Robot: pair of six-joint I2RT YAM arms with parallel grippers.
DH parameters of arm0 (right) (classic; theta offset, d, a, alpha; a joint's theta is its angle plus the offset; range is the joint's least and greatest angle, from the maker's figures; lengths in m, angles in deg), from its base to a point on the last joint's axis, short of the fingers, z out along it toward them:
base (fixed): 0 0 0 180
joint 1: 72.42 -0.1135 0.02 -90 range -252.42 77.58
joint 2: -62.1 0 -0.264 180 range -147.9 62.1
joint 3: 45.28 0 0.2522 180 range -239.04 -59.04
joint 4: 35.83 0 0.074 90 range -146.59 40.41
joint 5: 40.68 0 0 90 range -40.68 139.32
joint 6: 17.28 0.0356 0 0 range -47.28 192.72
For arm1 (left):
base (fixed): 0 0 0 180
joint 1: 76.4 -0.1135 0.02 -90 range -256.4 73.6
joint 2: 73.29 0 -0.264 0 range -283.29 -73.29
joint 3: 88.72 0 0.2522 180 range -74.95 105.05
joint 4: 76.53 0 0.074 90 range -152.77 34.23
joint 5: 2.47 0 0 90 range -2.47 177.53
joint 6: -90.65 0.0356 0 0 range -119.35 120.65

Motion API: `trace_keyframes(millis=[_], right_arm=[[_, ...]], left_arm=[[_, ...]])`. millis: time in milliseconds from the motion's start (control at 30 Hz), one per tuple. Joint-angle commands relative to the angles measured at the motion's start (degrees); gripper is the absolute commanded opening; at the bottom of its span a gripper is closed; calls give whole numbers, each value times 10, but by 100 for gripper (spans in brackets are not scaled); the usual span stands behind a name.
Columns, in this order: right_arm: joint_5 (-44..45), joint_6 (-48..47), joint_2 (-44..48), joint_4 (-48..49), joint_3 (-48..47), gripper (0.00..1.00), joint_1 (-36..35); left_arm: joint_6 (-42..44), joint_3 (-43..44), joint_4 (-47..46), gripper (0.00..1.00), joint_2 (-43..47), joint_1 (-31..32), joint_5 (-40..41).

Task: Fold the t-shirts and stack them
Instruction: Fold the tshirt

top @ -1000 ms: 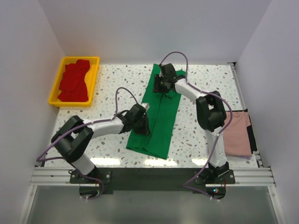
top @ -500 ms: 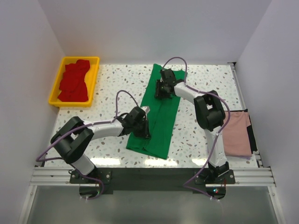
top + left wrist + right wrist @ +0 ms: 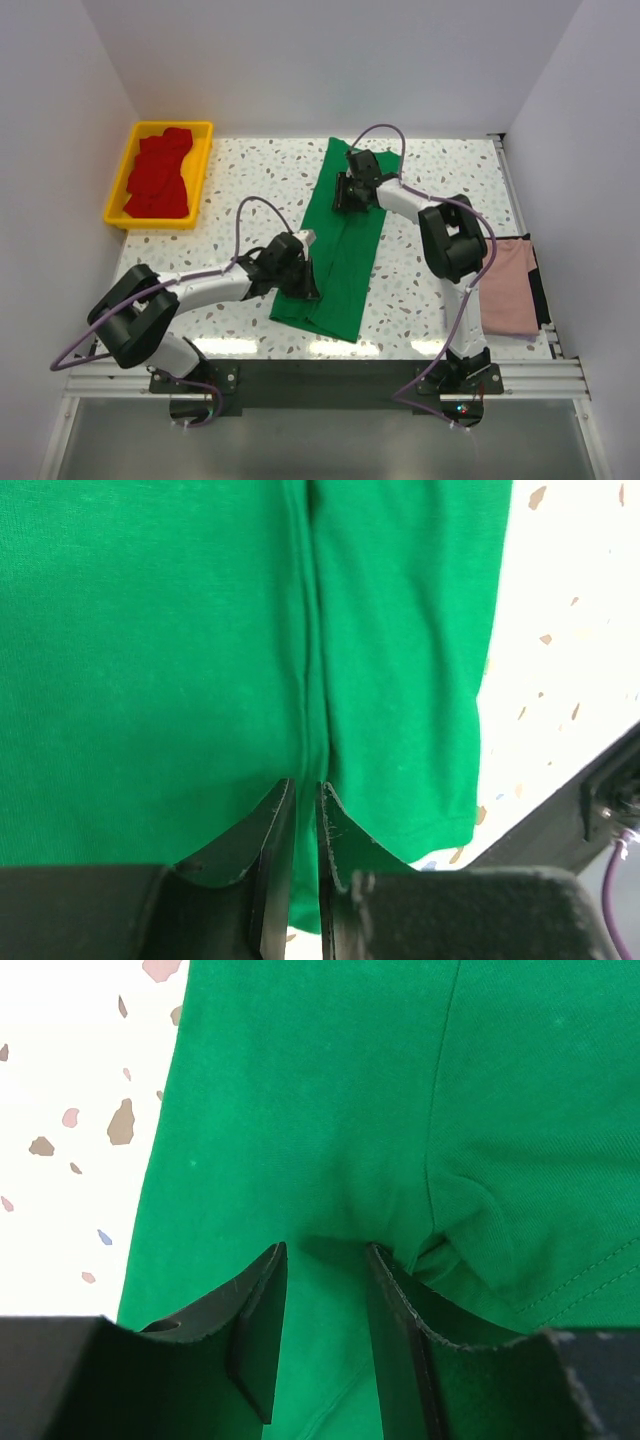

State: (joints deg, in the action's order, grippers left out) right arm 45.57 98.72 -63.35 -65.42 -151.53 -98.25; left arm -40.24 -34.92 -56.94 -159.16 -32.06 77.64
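The bright green t-shirt (image 3: 345, 250) lies in a long strip folded lengthwise down the middle of the table. My left gripper (image 3: 302, 280) is at its near left edge. In the left wrist view its jaws (image 3: 305, 783) stand almost together, shut on a ridge of the green cloth (image 3: 150, 630). My right gripper (image 3: 345, 200) sits on the far part. In the right wrist view its jaws (image 3: 325, 1250) stand wider, apart over the green cloth (image 3: 300, 1110). The dusty pink t-shirt (image 3: 510, 285) lies at the right edge. Red t-shirts (image 3: 160, 175) fill the tray.
The yellow plastic tray (image 3: 120, 215) stands at the far left corner of the speckled table (image 3: 250, 190). White walls close in the left, back and right sides. The black front rail (image 3: 320, 385) runs along the near edge between the arm bases.
My left arm's elbow has swung out to the near left and its gripper has slid slightly nearer over the cloth. My right gripper has shifted a little nearer, and the shirt's far end looks wider.
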Motion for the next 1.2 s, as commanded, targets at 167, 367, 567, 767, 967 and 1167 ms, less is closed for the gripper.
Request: trace_keyframes(millis=[167, 367, 567, 767, 967, 1167], right_arm=[[-29, 7, 22, 15, -3, 41, 11], [-37, 9, 16, 19, -2, 41, 13], [-43, 8, 6, 16, -7, 41, 17], [-56, 5, -14, -2, -38, 41, 21], [-72, 4, -13, -16, -67, 41, 30], [-83, 21, 38, -17, -58, 41, 48]], left_arm=[[9, -31, -23, 20, 35, 2, -66], [-1, -61, -45, 20, 36, 2, -85], [-6, -83, -71, 20, 31, 2, -87], [-12, -93, -82, 27, 29, 2, -86], [-3, -62, -80, 44, 79, 1, -103], [23, -36, 0, 44, 139, -11, -67]])
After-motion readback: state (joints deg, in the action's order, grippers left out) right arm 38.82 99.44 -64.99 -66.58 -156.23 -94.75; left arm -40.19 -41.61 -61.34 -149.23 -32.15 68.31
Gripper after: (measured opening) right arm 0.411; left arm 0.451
